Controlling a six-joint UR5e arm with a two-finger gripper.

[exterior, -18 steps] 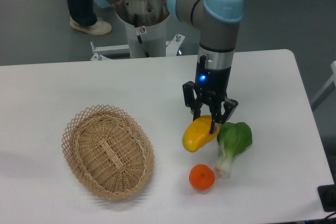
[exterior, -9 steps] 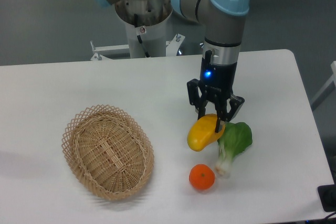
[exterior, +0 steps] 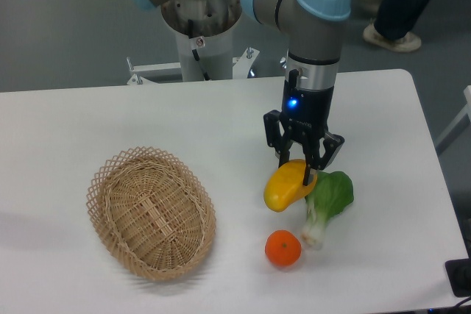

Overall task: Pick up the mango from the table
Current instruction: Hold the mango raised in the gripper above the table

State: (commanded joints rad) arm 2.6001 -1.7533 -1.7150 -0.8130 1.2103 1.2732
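My jaws [exterior: 298, 172] are clenched on the mango [exterior: 288, 186]; over the last second it has drifted right and up a touch, tilting beside the bok choy [exterior: 327, 199]; whether it has fully left the counter [exterior: 221, 115] I cannot tell; the lift looks begun.

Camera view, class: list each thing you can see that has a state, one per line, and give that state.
claw: shut on the mango, pointing down
mango: gripped at its upper end, tilted
basket: upright on the table, nothing in it
bok choy: lying on the table beside the mango
orange: resting on the table, untouched
table: bearing the rest
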